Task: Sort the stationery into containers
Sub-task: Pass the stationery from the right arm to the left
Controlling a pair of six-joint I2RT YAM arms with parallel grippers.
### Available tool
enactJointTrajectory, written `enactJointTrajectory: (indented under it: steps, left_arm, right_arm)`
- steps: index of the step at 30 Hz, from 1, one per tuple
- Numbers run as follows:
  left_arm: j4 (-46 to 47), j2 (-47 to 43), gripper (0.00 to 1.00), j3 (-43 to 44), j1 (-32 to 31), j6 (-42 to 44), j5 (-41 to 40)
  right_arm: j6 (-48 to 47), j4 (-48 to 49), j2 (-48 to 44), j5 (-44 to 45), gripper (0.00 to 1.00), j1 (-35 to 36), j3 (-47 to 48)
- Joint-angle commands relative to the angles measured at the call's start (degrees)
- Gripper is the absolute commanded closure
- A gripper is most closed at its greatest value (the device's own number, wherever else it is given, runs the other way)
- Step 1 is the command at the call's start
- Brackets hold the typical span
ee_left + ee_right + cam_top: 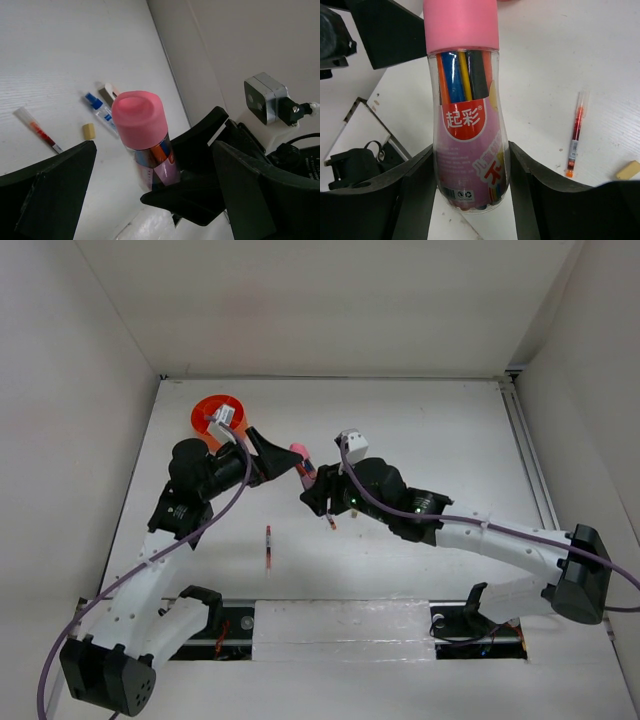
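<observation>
Right gripper: both black jaws pressed against the lower body of the pink-capped tube, one on each side. Tube runs up the frame's centre, cap at the top edge, base down between the jaws. Body is clear plastic; coloured pens inside are orange, blue, yellow and black. Red round label with white Chinese characters, pink-purple printed band below it.

White counter behind. On it, right of the tube: thin red-white pen, lying nearly lengthwise up the frame, orange tip nearest. Tan eraser just beside that tip, at the right edge.

Upper left: black angular piece beside the cap. Lower left: counter edge, dark cabled hardware below it.
</observation>
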Motion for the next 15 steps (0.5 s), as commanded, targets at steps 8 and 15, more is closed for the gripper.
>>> enactJointTrajectory:
  steps: [8,15]
  left_arm:
    - [10.9,1.4,0.00,-2.6,0.1,-3.0,7.7]
    - [12.2,2.0,0.31,-3.7,0.1,-2.4,7.7]
  right_arm:
    - [-2.0,10.1,2.4,-6.0,1.00,-0.2,5.0]
    - [-2.0,12.5,2.4,-7.4,1.00,-0.2,5.0]
